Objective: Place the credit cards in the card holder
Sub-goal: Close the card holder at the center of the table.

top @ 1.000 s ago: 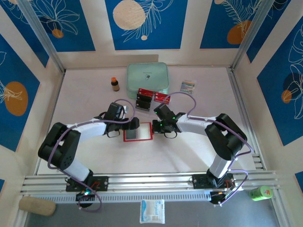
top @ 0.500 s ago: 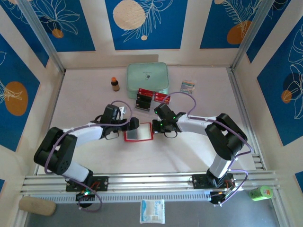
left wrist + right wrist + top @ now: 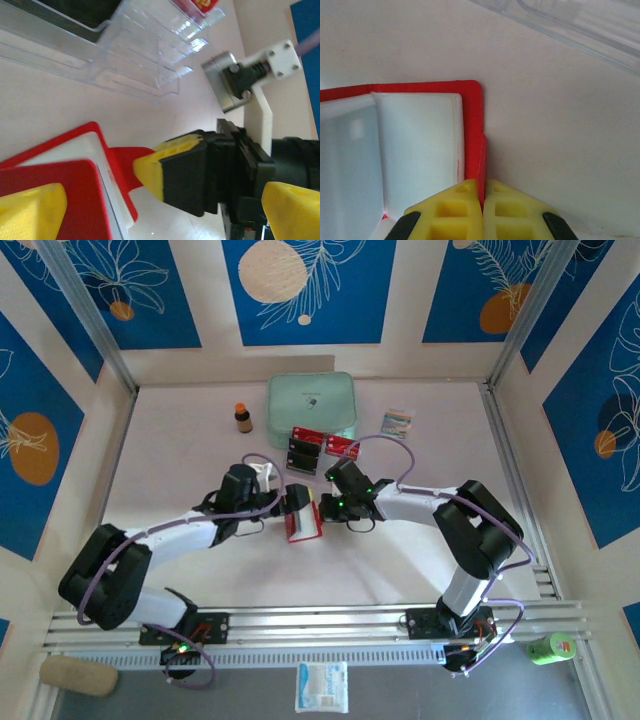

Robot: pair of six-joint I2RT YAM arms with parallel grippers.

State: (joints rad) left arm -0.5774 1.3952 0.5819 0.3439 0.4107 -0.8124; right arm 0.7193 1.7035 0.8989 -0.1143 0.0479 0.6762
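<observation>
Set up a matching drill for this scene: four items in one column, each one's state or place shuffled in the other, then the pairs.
Column one:
1. left gripper
2. right gripper
3. mint-green case
4. striped packet

Column two:
A. lying to the right of the case
B. shut on the red edge of the card holder
C. open, at the card holder's left side
D. far middle, just behind the credit cards

Pairs: 1-C, 2-B, 3-D, 4-A
</observation>
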